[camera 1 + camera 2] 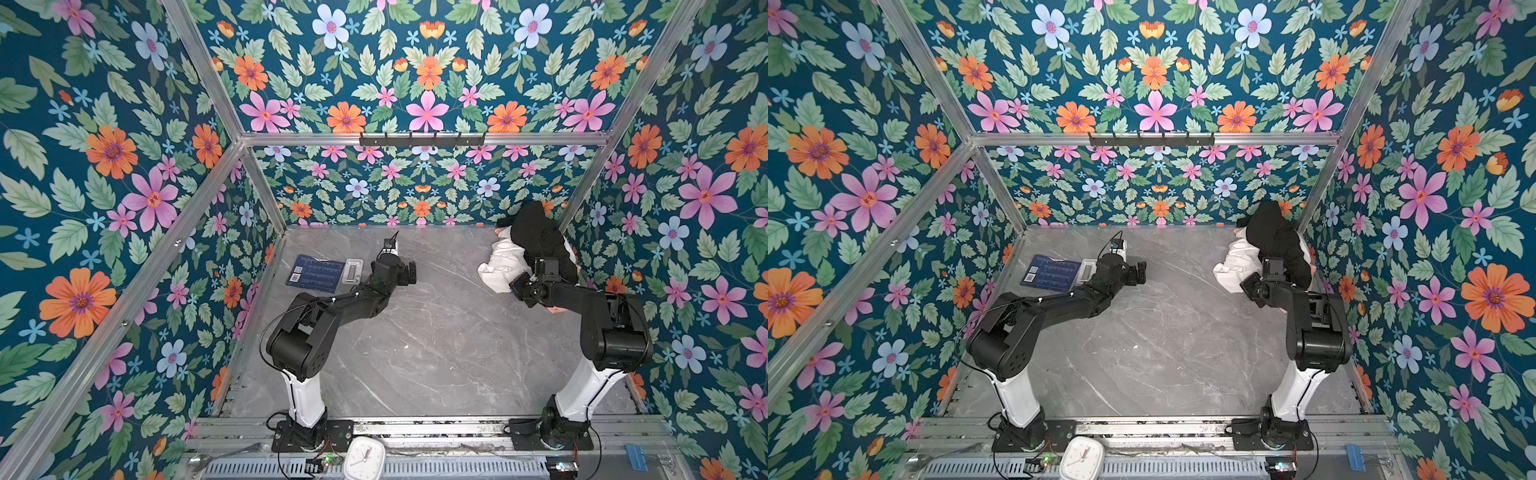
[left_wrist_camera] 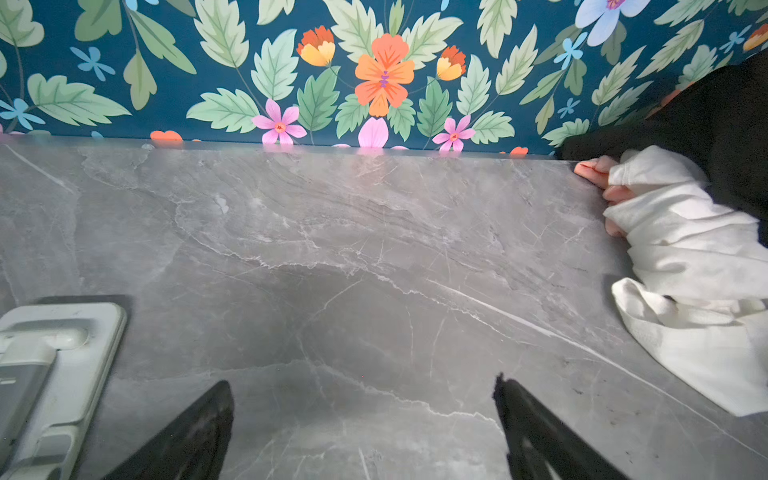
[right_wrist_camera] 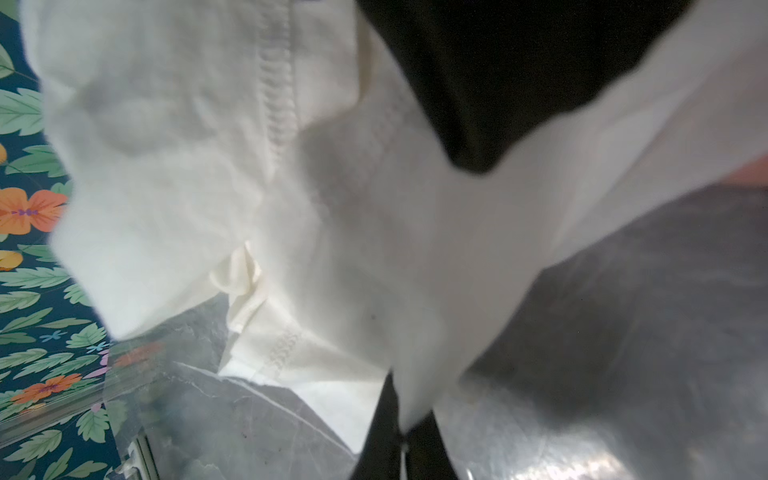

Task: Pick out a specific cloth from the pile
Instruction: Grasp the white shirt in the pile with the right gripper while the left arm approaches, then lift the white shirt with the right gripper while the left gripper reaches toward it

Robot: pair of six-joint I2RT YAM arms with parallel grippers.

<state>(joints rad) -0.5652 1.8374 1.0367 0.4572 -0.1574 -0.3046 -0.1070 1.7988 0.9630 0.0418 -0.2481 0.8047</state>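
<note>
The right gripper point(image 3: 402, 432) has its fingers closed on a fold of the cloth point(image 1: 500, 262). The cloth lies in the pile point(image 1: 1277, 245) at the far right corner of the table point(image 1: 415, 332), partly under the black garment point(image 1: 536, 237). The left gripper point(image 2: 361, 399) stands open above the table.

Soft wrinkled white cloth point(image 2: 685, 249), matt black garment point(image 1: 536, 237), glossy grey marble-look tabletop point(image 1: 415, 332).

Grey marble table point(image 2: 332, 249), floral wall point(image 2: 208, 62) along its far edge, left gripper point(image 2: 361, 382) with jaws spread wide, white cloth point(image 2: 685, 249) far right under black garment point(image 2: 706, 124), salmon fabric point(image 2: 594, 170) peeking beside it, white device point(image 2: 54, 353) left.
</note>
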